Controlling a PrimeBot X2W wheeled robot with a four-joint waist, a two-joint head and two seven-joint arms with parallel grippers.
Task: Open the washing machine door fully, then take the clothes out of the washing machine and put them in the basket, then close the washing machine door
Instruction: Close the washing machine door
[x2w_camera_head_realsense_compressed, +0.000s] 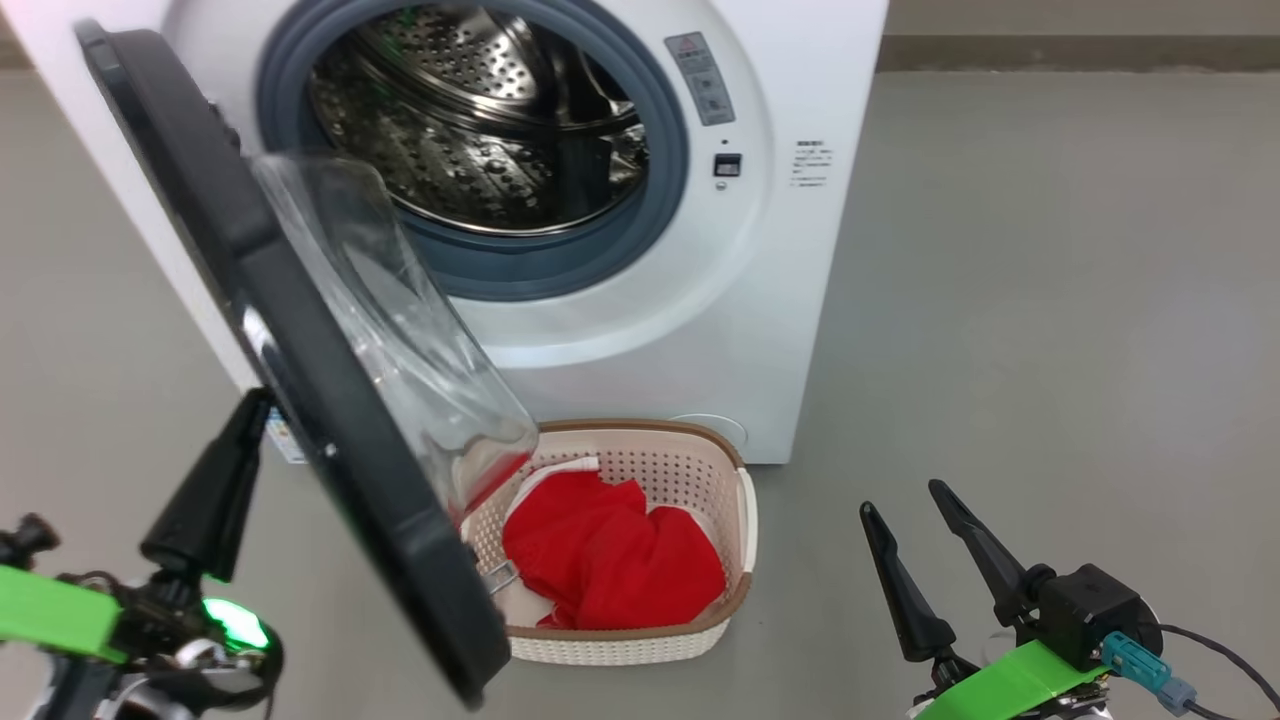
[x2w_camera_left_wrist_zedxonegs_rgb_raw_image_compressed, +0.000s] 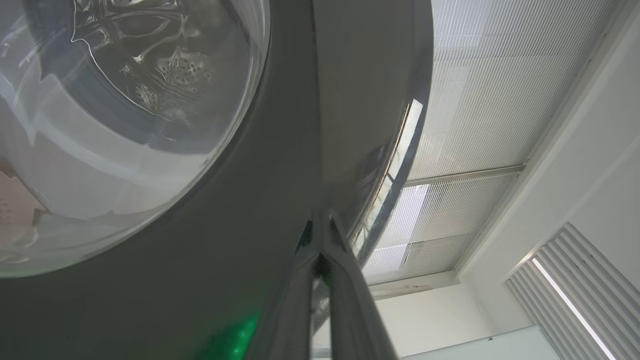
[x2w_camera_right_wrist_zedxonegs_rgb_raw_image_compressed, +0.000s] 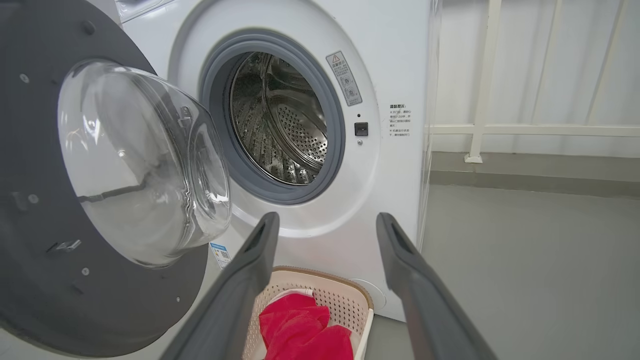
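While the washing machine (x2w_camera_head_realsense_compressed: 700, 330) sits on the grey floor (x2w_camera_head_realsense_compressed: 1050, 300) with its port uncovered, the drum (x2w_camera_head_realsense_compressed: 470, 130) shows bare perforated steel inside the grey rubber ring (x2w_camera_head_realsense_compressed: 665, 200).

Washing machine door (x2w_camera_head_realsense_compressed: 330, 430): hinged on the view-left side, swung out toward the camera, glass bowl facing view-right. Its lower edge overlaps the basket's left end in head view.

Basket (x2w_camera_head_realsense_compressed: 700, 470): upright on the floor just in front of the machine's base, below the port.

Clothes (x2w_camera_head_realsense_compressed: 610, 560): in the basket, a red heap filling most of it, with a bit of white cloth at the back-left edge.

Right gripper (x2w_camera_head_realsense_compressed: 900, 498): fingers spread, nothing between them, above the floor right of the basket, well apart from it.

Left gripper (x2w_camera_left_wrist_zedxonegs_rgb_raw_image_compressed: 320, 227): on the door's outer side, fingertips pinched together with nothing seen between them, right up against the dark frame near its rim. Can't tell if it's actually touching.
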